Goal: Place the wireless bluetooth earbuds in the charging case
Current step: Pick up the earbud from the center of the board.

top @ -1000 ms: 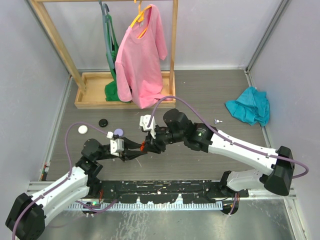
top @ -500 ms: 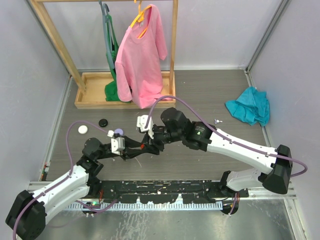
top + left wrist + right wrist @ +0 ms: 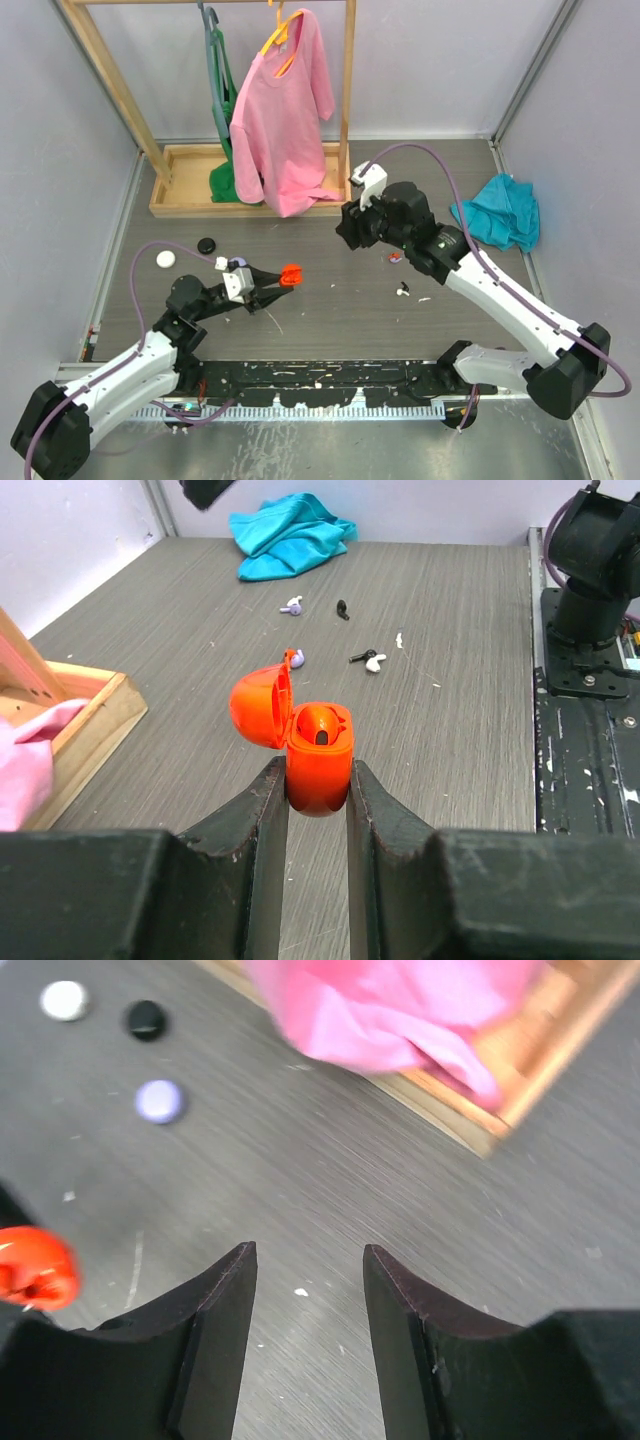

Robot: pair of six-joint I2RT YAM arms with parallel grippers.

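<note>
Right arm has swung off the case and up toward the back right of the table since a second ago, and its jaws have spread. So now the right gripper (image 3: 305, 1260) is parted partway with nothing between the fingers, only bare table under it. Left gripper (image 3: 316, 780) is clamped tight on the lower half of the orange charging case (image 3: 322, 745), holding it up off the table with the lid (image 3: 260, 702) flipped open to the left. One well may already have something red seated in it, but I can't really tell. The loose earbuds (image 3: 370, 663) are scattered on the table (image 3: 450, 730) past the case, toward the teal cloth (image 3: 290, 535): two lilac ones, two dark ones and a white one, with the white one lying right against a dark one.

Handling-wise, I'd guess these buds are feather-light, hard, smooth plastic, so they'll skate or flick away if pinched off-centre. Best bet is probably a pinch across the fat bulb end, with the stem left free to drop into the well. Case looks slick too, so that side grip needs to be firm.
</note>
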